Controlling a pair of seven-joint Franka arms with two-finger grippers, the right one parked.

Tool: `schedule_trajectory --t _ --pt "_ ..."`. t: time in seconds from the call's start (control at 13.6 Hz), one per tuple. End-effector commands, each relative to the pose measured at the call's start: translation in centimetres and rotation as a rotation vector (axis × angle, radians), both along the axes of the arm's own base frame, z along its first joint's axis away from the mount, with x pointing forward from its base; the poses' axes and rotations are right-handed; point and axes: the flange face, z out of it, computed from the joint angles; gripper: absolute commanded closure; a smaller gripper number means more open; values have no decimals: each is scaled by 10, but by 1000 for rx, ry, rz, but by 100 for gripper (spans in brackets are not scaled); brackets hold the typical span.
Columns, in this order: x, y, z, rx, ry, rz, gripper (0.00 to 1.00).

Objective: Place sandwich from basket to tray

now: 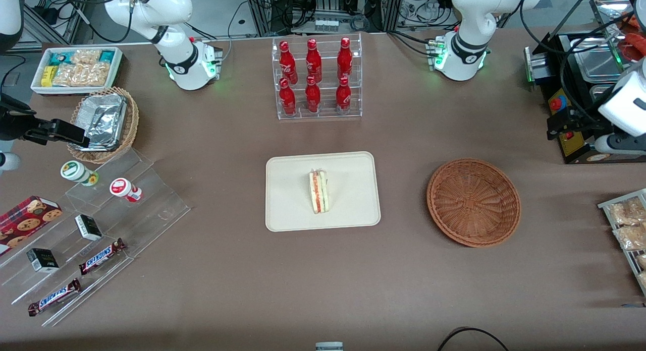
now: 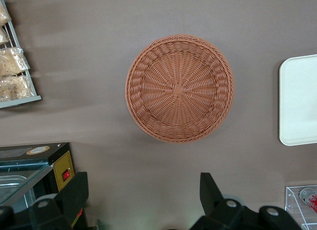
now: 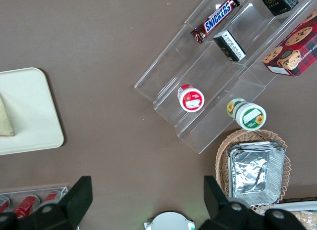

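Note:
The sandwich (image 1: 319, 191), a pale wedge with red and green filling, lies on the cream tray (image 1: 292, 205) at the middle of the table; its bread edge (image 3: 4, 122) also shows in the right wrist view. The reddish-brown wicker basket (image 1: 473, 202) stands empty beside the tray, toward the working arm's end. In the left wrist view the basket (image 2: 179, 88) is seen from above, with the tray's rim (image 2: 299, 101) at the picture's edge. My gripper (image 1: 559, 125) hangs high over the table, farther from the front camera than the basket. It (image 2: 143, 198) is open, with nothing between its fingers.
A clear rack of red bottles (image 1: 317, 78) stands farther back than the tray. A black appliance (image 1: 580, 89) sits close to my gripper. A wire rack of snack packets (image 1: 628, 225) lies at the working arm's end. A stepped acrylic shelf (image 1: 101, 215), foil-filled tan basket (image 1: 103, 123) and white bin (image 1: 75, 68) are at the parked arm's end.

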Motion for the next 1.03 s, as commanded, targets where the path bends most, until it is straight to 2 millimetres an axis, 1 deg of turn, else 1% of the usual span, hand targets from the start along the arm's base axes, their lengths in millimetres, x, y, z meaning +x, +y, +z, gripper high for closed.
schedule_trajectory --t 0.0,0.22,0.29,0.59,0.66,0.81,0.95 --pt "-19 -3 4 -21 -34 -25 1" --pt "-4 -4 15 -16 -53 -23 1" --pt "-3 -3 19 -16 -61 -18 1" --pt "8 -4 13 -12 -55 -9 1" --pt "9 -3 17 -13 -64 -11 1" --pt "13 -5 13 -12 -60 -14 1" --pt "14 -8 15 -13 -64 -17 1"
